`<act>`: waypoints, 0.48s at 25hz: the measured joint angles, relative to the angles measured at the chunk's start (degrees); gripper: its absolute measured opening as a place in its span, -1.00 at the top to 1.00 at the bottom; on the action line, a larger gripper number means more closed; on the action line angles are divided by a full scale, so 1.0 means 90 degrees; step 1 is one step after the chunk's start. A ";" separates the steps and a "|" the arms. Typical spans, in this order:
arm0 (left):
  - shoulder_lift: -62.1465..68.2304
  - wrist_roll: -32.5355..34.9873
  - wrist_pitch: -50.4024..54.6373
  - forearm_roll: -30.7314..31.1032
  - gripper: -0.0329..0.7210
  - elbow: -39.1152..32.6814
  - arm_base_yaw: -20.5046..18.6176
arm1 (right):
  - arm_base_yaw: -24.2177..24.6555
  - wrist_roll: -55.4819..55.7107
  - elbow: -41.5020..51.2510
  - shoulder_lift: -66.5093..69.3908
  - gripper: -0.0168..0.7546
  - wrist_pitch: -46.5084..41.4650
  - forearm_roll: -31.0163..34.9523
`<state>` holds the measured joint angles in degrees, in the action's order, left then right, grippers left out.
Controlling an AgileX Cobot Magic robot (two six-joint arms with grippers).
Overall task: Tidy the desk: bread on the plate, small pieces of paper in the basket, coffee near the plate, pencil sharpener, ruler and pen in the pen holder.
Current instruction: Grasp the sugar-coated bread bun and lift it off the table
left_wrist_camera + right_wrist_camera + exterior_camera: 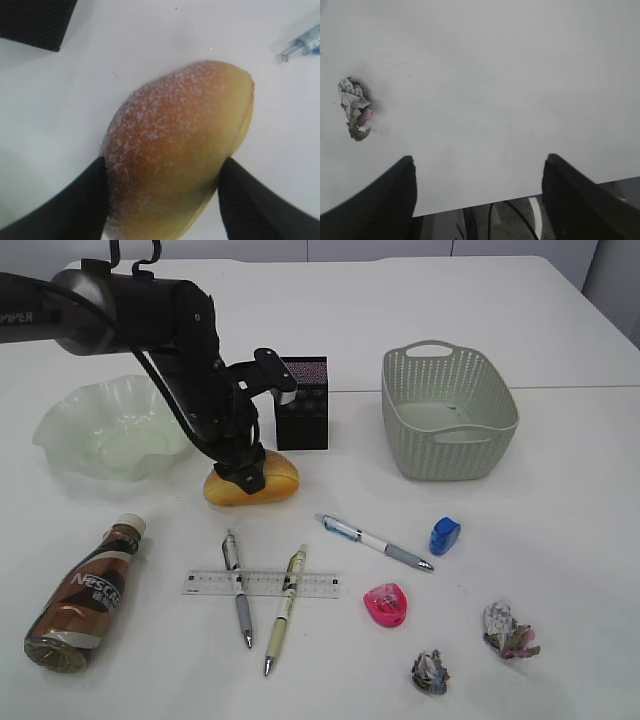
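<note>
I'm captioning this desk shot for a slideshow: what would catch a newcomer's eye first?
The black left gripper reaching down over the golden bread, its fingers on either side of the bun, beside the green plate. Next, the bright pink sharpener in front, and the coffee bottle lying front left.

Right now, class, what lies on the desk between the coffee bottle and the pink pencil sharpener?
In the exterior view, between the coffee bottle and the pink pencil sharpener lie the clear ruler and two pens crossing it.

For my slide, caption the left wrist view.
Left gripper straddling the sugar-dusted bread on the white desk, fingers at its sides.
</note>
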<state>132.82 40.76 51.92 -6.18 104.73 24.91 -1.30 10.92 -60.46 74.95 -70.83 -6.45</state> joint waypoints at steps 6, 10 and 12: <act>0.0004 -0.0119 0.0016 0.0000 0.19 0.0000 0.0000 | 0.0000 0.0000 0.0000 0.0000 -0.52 0.0000 -0.0013; 0.0004 -0.0481 0.0052 0.0012 0.53 0.0000 0.0000 | 0.0000 0.0000 0.0000 0.0000 -0.52 0.0010 -0.0024; 0.0004 -0.0741 0.0066 0.0043 0.58 0.0000 0.0000 | 0.0000 0.0000 0.0000 0.0000 -0.52 0.0010 -0.0024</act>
<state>132.86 34.09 52.51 -5.79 104.73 24.91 -1.30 10.92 -60.46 74.95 -70.74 -6.67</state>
